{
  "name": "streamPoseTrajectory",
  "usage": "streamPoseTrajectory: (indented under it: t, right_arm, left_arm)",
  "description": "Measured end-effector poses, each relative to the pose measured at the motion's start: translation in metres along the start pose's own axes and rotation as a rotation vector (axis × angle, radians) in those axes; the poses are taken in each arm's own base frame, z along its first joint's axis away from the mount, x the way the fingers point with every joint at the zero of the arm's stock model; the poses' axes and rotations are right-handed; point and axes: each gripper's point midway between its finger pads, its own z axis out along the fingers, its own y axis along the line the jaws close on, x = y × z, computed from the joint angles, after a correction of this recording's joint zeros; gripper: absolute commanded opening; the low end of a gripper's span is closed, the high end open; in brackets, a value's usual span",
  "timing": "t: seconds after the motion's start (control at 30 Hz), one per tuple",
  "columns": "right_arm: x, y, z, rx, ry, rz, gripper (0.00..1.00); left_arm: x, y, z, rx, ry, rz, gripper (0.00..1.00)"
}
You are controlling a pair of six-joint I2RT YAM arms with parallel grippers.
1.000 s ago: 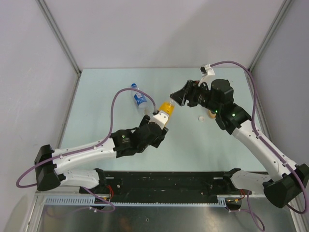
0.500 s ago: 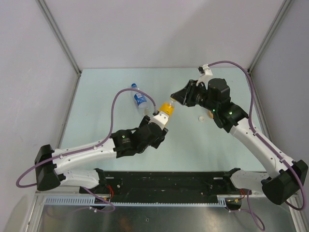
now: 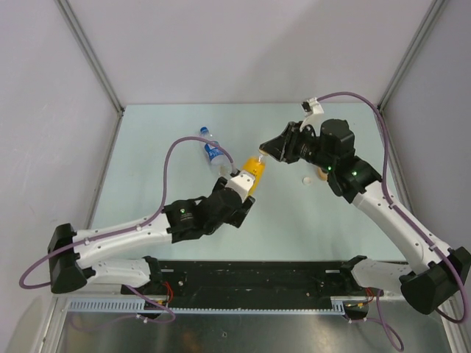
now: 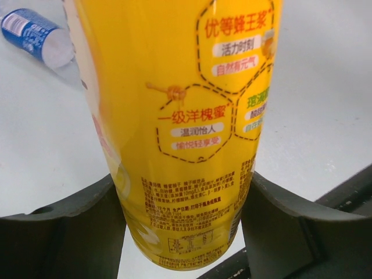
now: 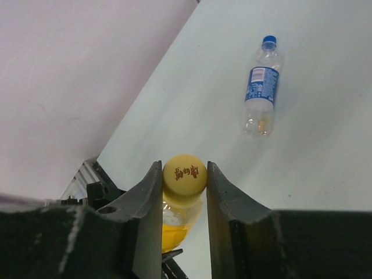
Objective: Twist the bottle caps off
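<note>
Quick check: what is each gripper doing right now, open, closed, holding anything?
Left gripper: closed on the yellow bottle, jaws pressed against both its sides.
Right gripper: closed on the yellow cap of that bottle.

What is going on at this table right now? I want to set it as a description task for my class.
The left gripper holds the yellow bottle by its body, raised off the table. The right gripper is closed on the bottle's yellow cap, which sits on the neck. Farther back, a clear bottle lies on its side with its blue cap on. A small whitish cap lies loose near the right arm.
</note>
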Motion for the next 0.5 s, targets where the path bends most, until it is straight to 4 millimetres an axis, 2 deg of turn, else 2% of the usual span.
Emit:
streamPoseTrajectory:
  t: [0.23, 0.5]
  right_arm:
    - [-0.008, 0.024, -0.017, -0.102, -0.016, -0.071, 0.00]
    - [-0.029, 0.065, -0.058, -0.325, -0.096, -0.175, 0.00]
  left_arm:
    - [-0.009, -0.022, -0.017, 0.227, -0.103, -0.065, 0.00]
    - [-0.037, -0.058, -0.055, 0.580, -0.273, -0.120, 0.00]
